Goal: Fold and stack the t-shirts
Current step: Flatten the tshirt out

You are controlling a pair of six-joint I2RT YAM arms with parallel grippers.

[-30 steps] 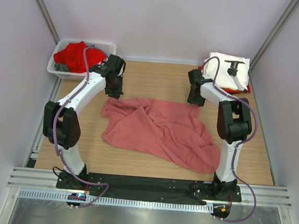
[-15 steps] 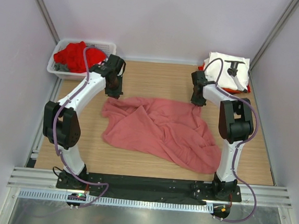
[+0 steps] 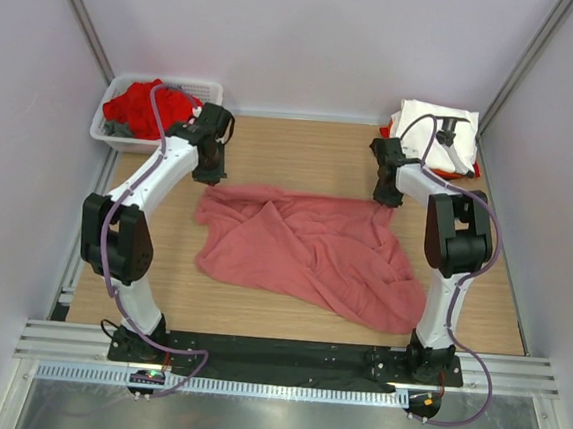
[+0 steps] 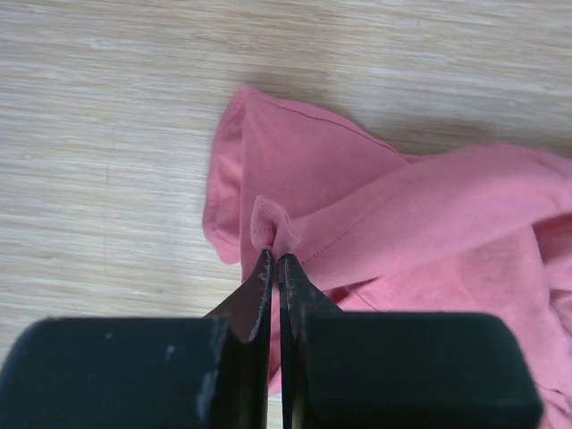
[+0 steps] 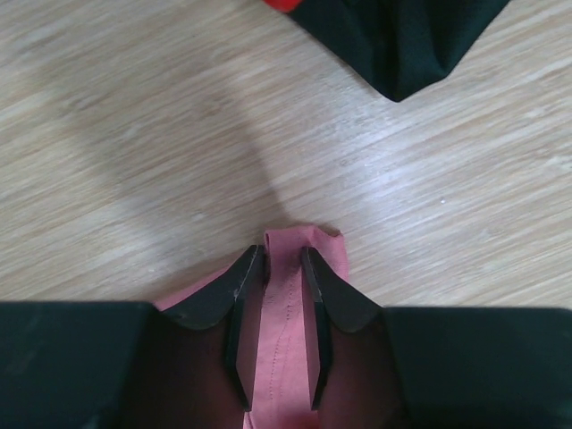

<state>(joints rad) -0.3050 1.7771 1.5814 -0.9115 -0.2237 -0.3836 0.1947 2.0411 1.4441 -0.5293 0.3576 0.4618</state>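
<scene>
Two grippers are at the far edge of the pink tee (image 3: 314,247), one at each far corner. The left gripper (image 4: 273,259) has its fingers pressed almost flat together on a small tuck of the hem, which sticks up past the tips. Beyond it the tee (image 4: 357,197) lies rumpled on the table (image 3: 302,151). The right gripper (image 5: 281,255) has its fingers a narrow way apart, with a folded strip of the pink tee (image 5: 288,295) between them. A corner of a black tee (image 5: 393,36) lies just beyond on the wood. From above, the pink tee sprawls creased across the middle of the table between the two arms. A white tee (image 3: 424,131) tops a folded pile at the far right corner. The basket (image 3: 202,89) at the far left holds a red tee (image 3: 140,106) and some grey cloth.
</scene>
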